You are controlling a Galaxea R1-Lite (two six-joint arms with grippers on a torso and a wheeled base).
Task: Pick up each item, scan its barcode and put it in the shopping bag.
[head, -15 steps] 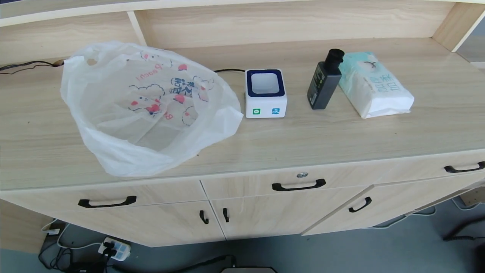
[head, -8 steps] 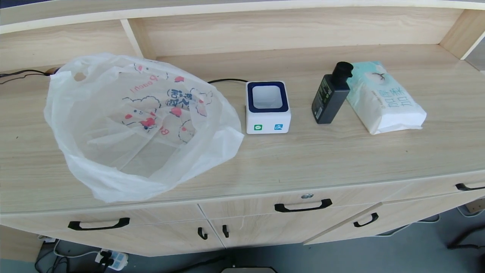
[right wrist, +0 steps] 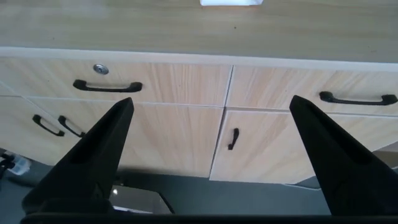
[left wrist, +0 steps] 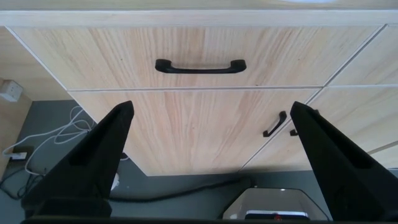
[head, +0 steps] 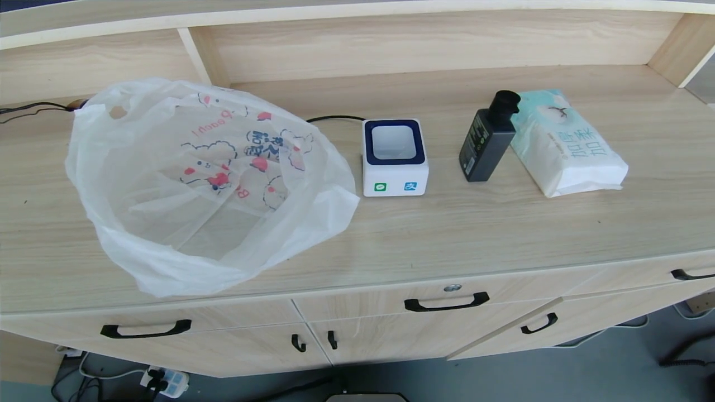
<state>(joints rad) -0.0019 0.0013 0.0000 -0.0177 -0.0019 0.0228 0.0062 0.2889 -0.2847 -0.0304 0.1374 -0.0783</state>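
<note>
- The black bottle (head: 485,146) is on the right half of the table (head: 447,234), about midway between the front and back edges, with its cap end toward the back edge. I cannot tell whether it stands or lies.
- The tissue pack (head: 567,146) lies flat on the bottle's right, toward the table's right edge. Its near side touches the bottle by the cap.
- The scanner (head: 394,158) is a white box with a dark blue frame around its window. It sits near the table's middle, to the left of the bottle and apart from it.
- A black cable (head: 335,118) runs from behind the scanner along the back of the table.
- The shopping bag (head: 206,178) is translucent white with a cartoon print. It sits open on the left half of the table with its mouth facing up. Its right side is just beside the scanner, and its lower fold comes close to the front edge.
- The left end effector (left wrist: 211,106) hangs below the table's front edge, facing a drawer with a black handle (left wrist: 200,66). Its fingers are spread wide and hold nothing.
- The right end effector (right wrist: 211,99) is also in front of the cabinet, just under the front edge, facing a drawer with a round lock (right wrist: 99,68). Its fingers are spread wide too, with nothing between them.
</note>
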